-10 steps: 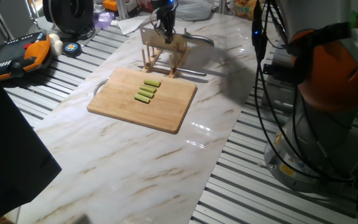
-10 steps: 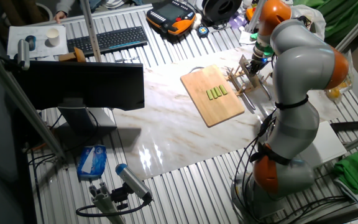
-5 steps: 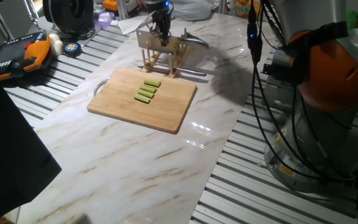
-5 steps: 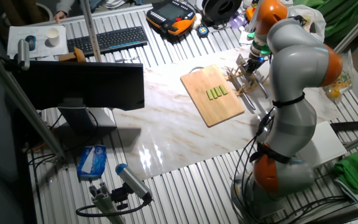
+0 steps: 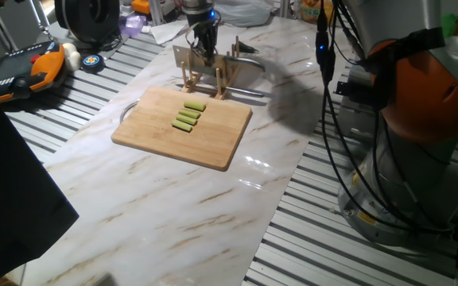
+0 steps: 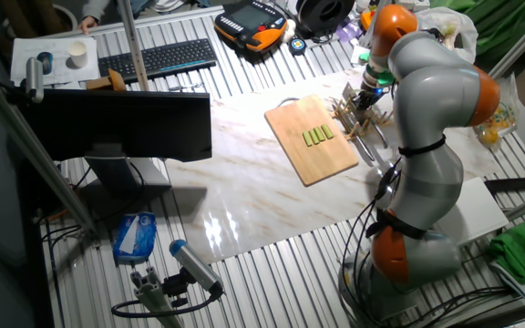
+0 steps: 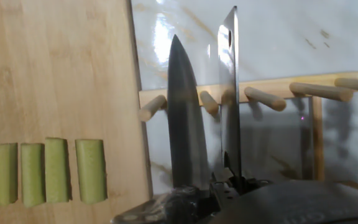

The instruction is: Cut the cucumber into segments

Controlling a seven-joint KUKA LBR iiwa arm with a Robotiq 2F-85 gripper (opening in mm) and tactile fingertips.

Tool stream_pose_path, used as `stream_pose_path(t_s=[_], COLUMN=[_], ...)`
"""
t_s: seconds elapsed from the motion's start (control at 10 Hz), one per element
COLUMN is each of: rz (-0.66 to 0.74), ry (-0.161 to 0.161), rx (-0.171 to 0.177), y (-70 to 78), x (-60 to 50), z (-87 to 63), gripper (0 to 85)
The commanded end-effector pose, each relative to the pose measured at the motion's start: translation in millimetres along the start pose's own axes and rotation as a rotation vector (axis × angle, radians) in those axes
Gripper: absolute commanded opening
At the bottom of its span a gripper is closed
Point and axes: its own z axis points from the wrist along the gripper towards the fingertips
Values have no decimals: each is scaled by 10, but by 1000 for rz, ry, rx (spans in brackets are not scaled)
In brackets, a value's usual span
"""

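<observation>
A: Where does the cucumber lie?

B: You see four segments [image 7: 45,171] side by side in a row on the wooden board [image 5: 183,127], near the edge facing the peg rack [image 5: 203,70]. Each long axis runs parallel to the knife [image 7: 186,124] blade.

A: And the gripper?

B: Your gripper [image 5: 202,46] hangs over the rack, beside the board, pinching the knife's blade by its top edge. The blade points forward across the pegs, above the marble table [image 5: 165,206].

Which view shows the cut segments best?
The hand view: the four segments lie side by side, large and sharp, on the board. Both fixed views show them only as a small green row.
</observation>
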Motion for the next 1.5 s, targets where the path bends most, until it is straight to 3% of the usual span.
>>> stream_pose_path(t_s=[0.0, 0.7, 0.8, 1.2, 1.4], rz=[1, 11, 17, 39, 39], ry=[0, 5, 7, 7, 12], rx=[-3, -59, -64, -76, -70], y=[-10, -46, -46, -44, -70], x=[0, -48, -47, -45, -35], z=[10, 113, 113, 115, 85], gripper=[7, 7, 50, 397, 420])
